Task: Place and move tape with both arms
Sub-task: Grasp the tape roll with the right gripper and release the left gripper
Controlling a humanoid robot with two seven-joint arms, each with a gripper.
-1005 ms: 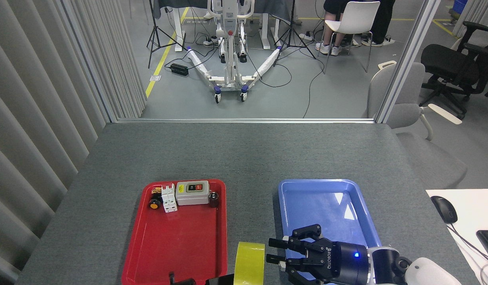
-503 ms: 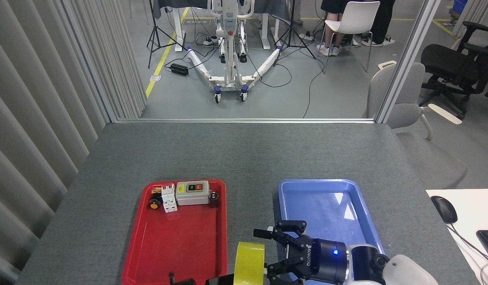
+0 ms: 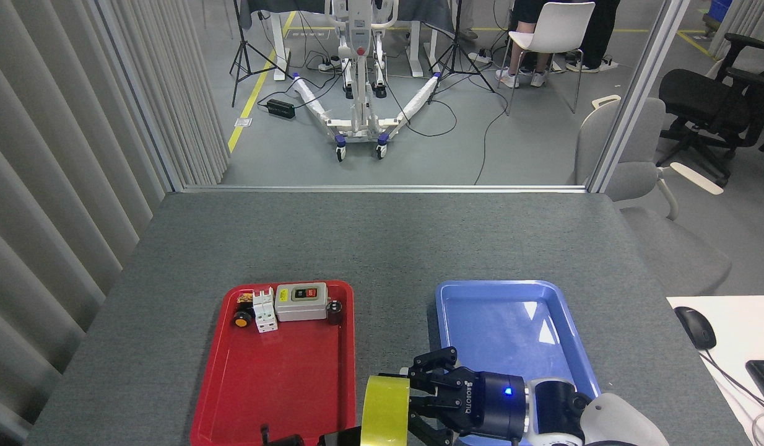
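Grey felt-topped desk (image 3: 382, 248) carries all. Red plastic tray (image 3: 277, 378) left of blue plastic tray (image 3: 512, 322), blue one empty. Yellow translucent tape roll (image 3: 385, 410) upright just left of blue tray, held from the left side by left gripper (image 3: 308, 438), grip unclear. Right gripper (image 3: 422, 396) fingers (image 3: 434, 358) spread, reaching roll's side. Handover unfinished; placement left.

"ROBOTIQ" on right tool (image 3: 399, 396) body (white letters); other labels too small.
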